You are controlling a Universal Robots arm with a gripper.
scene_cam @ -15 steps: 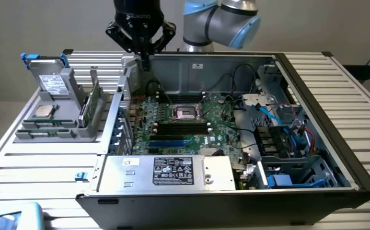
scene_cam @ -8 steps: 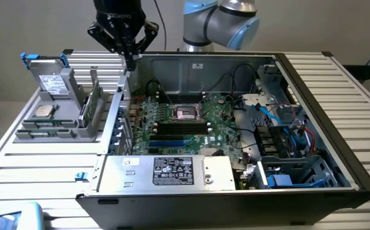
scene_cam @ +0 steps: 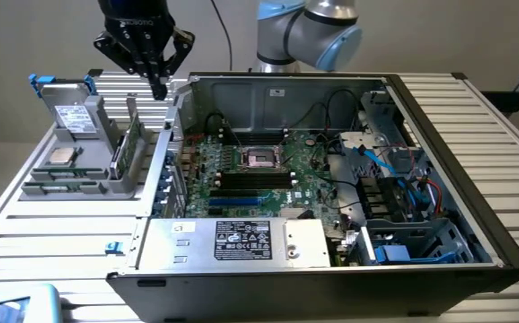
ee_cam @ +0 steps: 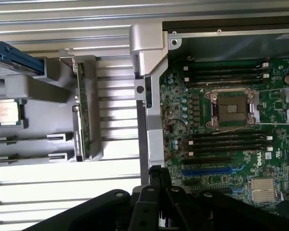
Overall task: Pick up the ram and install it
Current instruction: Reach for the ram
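Note:
The ram (scene_cam: 134, 142) is a thin green stick standing on edge in a slot of the grey holder (scene_cam: 80, 182), to the exterior view's left of the open computer case. In the wrist view the ram (ee_cam: 83, 113) shows edge-on. My gripper (scene_cam: 159, 86) hangs high above the case's side wall, to the right of the ram, well clear of both. Its fingers are shut with nothing between them. In the wrist view the gripper (ee_cam: 156, 175) points down over the case's side wall. Black memory slots (scene_cam: 255, 179) lie on the motherboard (ee_cam: 229, 142) beside the processor socket (scene_cam: 261, 157).
The grey holder also carries a silver hard drive (scene_cam: 73, 118) and a processor chip (scene_cam: 60, 156). The case's metal side wall (ee_cam: 149, 96) stands between holder and motherboard. A power supply (scene_cam: 241, 241) and cables (scene_cam: 394, 168) fill the case's near and right parts.

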